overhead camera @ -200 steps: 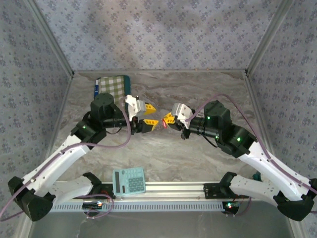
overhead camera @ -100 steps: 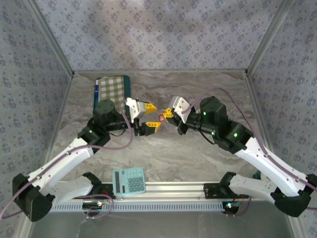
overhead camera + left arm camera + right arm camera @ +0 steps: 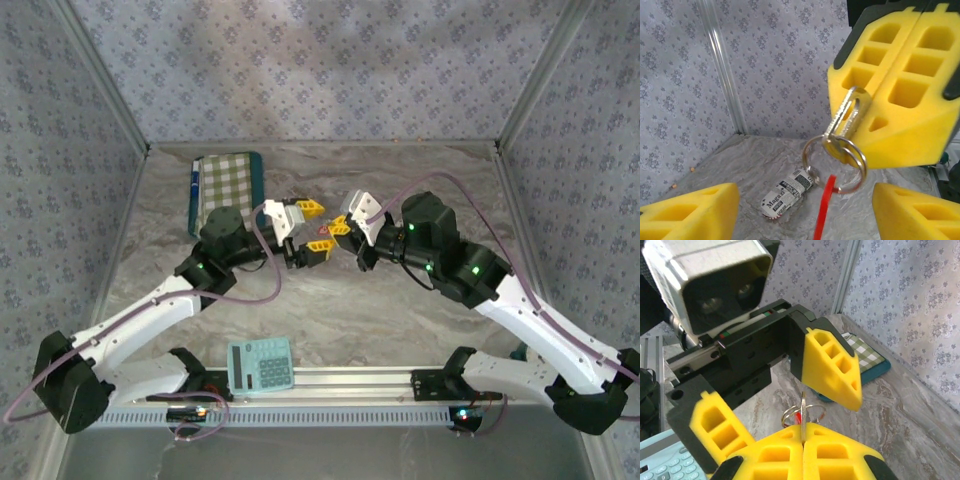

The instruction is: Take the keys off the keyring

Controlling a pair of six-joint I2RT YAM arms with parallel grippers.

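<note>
Shiny bare metal keys (image 3: 846, 115), keyring (image 3: 863, 160); glossy red plastic tag (image 3: 824, 210); matt yellow right hand fingers (image 3: 900, 80).

Top external: fixed high behind both arm bases, tilted down and forward across the grey marbled tabletop (image 3: 350, 320) to the floral-patterned back wall (image 3: 320, 70); distant, taking in the whole cell.
Left wrist: looks out between its own yellow foam fingers (image 3: 700, 220), very close to the flat silver keys (image 3: 846, 120).
Right wrist: looks over its own yellow fingertips (image 3: 812, 432), close to the left arm's grey camera box (image 3: 705, 285).
Shared: the wrist views face each other across the keys; top and right wrist both catch the teal calculator (image 3: 260, 365) and the green checked cloth (image 3: 228, 180).
</note>
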